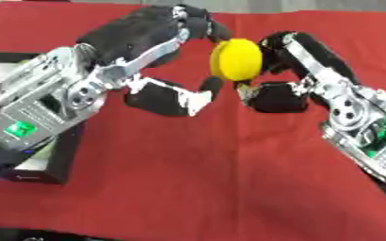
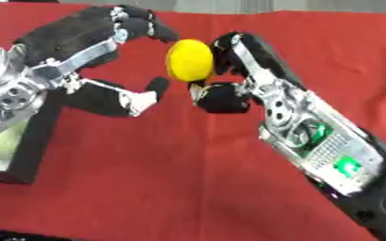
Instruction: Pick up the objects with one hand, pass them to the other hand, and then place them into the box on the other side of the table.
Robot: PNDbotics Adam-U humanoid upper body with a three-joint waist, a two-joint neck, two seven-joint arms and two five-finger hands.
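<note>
Mid-table above the red cloth [image 1: 213, 179], right hand [image 1: 283, 70] pinches the yellow object [image 1: 236, 58] by its right side, leaving its left side clear; left hand [image 1: 159, 40] cups around it, apparently to receive it; box [image 1: 52, 164] sits near-left.

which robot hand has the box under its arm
The left robot hand: a black box sits beneath its forearm at the table's left edge. The right robot hand has only red cloth below.

A plain yellow object [image 1: 236, 58] sits between black fingers [image 1: 198, 22] of the left hand [image 1: 139, 33] and the black right hand [image 2: 229, 96]. Silver arms carry green patches. The tabletop [image 1: 213, 179] is solid red; a box [image 2: 19, 146] shows black walls.
</note>
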